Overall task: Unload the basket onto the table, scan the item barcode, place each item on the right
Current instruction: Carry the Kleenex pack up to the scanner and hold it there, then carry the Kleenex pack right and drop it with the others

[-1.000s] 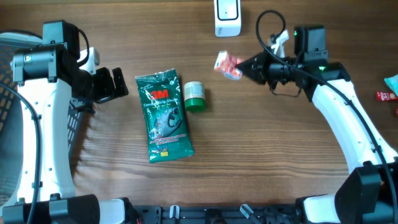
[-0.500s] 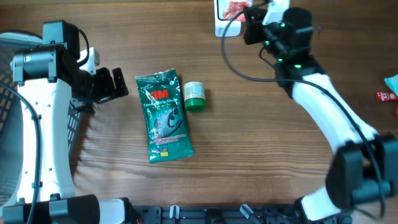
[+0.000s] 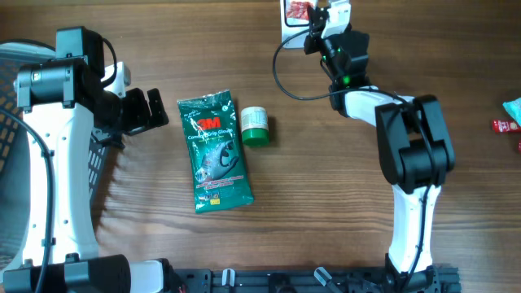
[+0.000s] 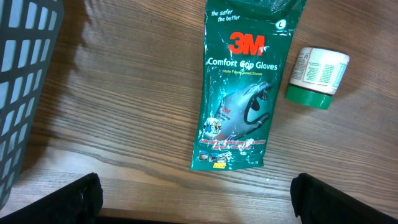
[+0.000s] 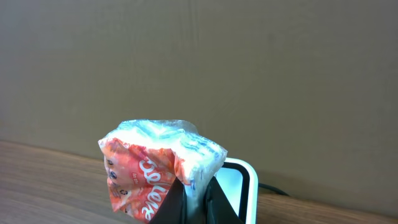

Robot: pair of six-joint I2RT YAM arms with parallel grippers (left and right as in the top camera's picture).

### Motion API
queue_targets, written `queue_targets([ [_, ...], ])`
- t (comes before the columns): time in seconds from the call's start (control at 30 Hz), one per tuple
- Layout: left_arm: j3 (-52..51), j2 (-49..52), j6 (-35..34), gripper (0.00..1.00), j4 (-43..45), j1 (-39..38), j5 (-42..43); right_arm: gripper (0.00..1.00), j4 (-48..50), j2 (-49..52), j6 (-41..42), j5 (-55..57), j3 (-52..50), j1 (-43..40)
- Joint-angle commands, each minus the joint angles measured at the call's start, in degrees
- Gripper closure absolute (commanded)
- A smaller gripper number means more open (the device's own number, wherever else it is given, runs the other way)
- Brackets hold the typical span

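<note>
Brown wall (image 5: 261,62) (right wrist only), red packet (image 5: 148,179) before white scanner (image 5: 241,186)

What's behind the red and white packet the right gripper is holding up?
A white scanner stands behind it. Only its right edge shows past the packet; the rest of its face is covered.

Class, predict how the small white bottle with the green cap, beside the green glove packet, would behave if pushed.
The small white bottle with the green cap seems to lie on its side, so it would probably roll. Its plastic looks rigid, likely stiff. The green glove packet alongside might stop it.
</note>
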Motion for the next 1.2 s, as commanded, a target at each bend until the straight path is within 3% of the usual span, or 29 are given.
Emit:
queue_targets([
  [0.0, 0.0, -0.8, 1.1, 0.00, 0.0, 0.2, 0.5, 0.96, -1.4, 4.9, -0.5, 0.5, 8.4, 0.0],
  [0.3, 0.0, -0.8, 1.1, 0.00, 0.0, 0.2, 0.5, 0.96, -5.0, 8.2, 0.1, 0.0, 12.9, 0.1],
  [0.47, 0.0, -0.8, 1.1, 0.00, 0.0, 0.2, 0.5, 0.96, -4.8, 4.6, 14.6, -0.1, 12.9, -1.0],
  [0.57, 0.0, -0.8, 1.1, 0.00, 0.0, 0.2, 0.5, 0.96, -7.3, 0.2, 15.7, -2.4, 12.9, -3.3],
  [0.63, 0.0, -0.8, 1.1, 0.00, 0.0, 0.2, 0.5, 0.96, -14.5, -4.1, 15.7, -2.6, 12.9, -5.4],
  [0.7, 0.0, -0.8, 1.1, 0.00, 0.0, 0.2, 0.5, 0.96, -28.2, -10.0, 15.7, 0.9, 12.9, -8.3],
  [0.8, 0.0, -0.8, 1.1, 0.00, 0.0, 0.2, 0.5, 0.96, -50.4, -19.0, 12.5, 16.2, 12.9, -13.7],
  [0.97, 0.0, -0.8, 1.1, 0.00, 0.0, 0.2, 0.5, 0.96, -74.1, -24.9, 11.5, 32.4, 12.9, -23.6],
  [1.17, 0.0, -0.8, 1.1, 0.00, 0.0, 0.2, 0.5, 0.96, -84.0, -22.6, 12.0, 32.2, 6.0, -37.4],
])
